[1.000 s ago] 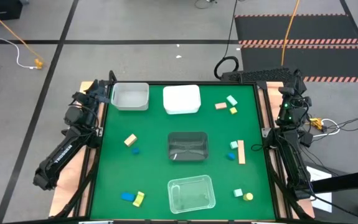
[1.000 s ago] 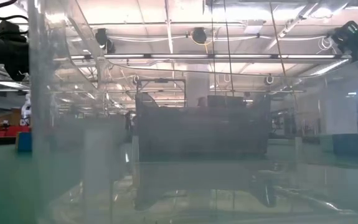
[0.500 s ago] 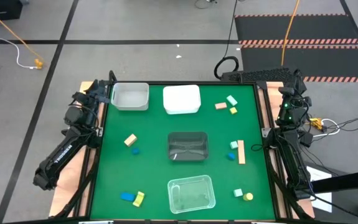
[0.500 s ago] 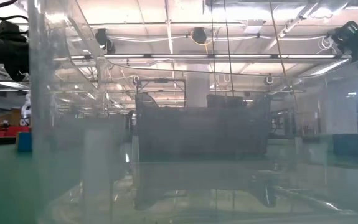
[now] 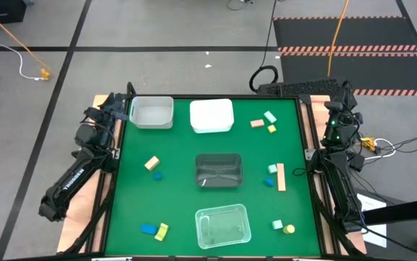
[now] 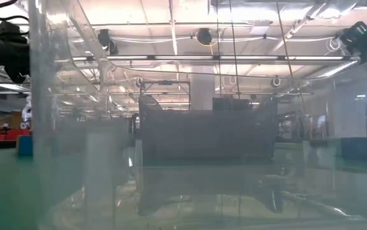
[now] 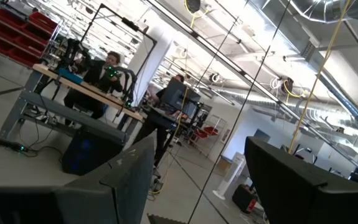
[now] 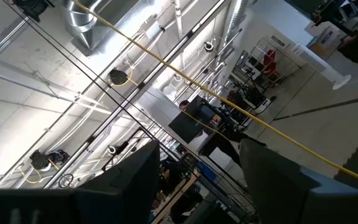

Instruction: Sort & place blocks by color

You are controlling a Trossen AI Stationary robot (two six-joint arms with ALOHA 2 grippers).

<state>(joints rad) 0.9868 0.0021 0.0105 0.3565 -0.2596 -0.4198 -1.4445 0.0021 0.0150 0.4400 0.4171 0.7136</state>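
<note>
Blocks lie scattered over the green table (image 5: 179, 145), none of them in either gripper. Both arms are folded back at the table's side edges. The left gripper (image 7: 194, 180) and the right gripper (image 8: 197, 180) point up into the room with fingers parted on nothing.

Nearest the left gripper sit a tan block (image 5: 151, 163) and a small blue block (image 5: 158, 175); farther down that side are a blue bar (image 5: 148, 229) and a yellow block (image 5: 162, 231), touching each other. On the right gripper's side, a mint block (image 5: 270, 117), a salmon block (image 5: 257, 123) and a yellow cube (image 5: 272, 129) cluster close by. Beyond them a long tan bar (image 5: 281, 177) lies beside a mint cube (image 5: 272, 169) and a blue piece (image 5: 269, 182). Farthest off are a mint piece (image 5: 277, 225) and a round yellow piece (image 5: 289, 229).

Four trays stand between the arms: two white trays (image 5: 212, 115), a smoky tray (image 5: 219, 171) at centre, and a clear one (image 5: 223, 225).

The mat is smooth and matte; the floor around is grey with dark seams. The wrist views show a workshop with ceiling ducts, desks and seated people (image 7: 107, 68). The name TROSSEN is legible on the left arm.
</note>
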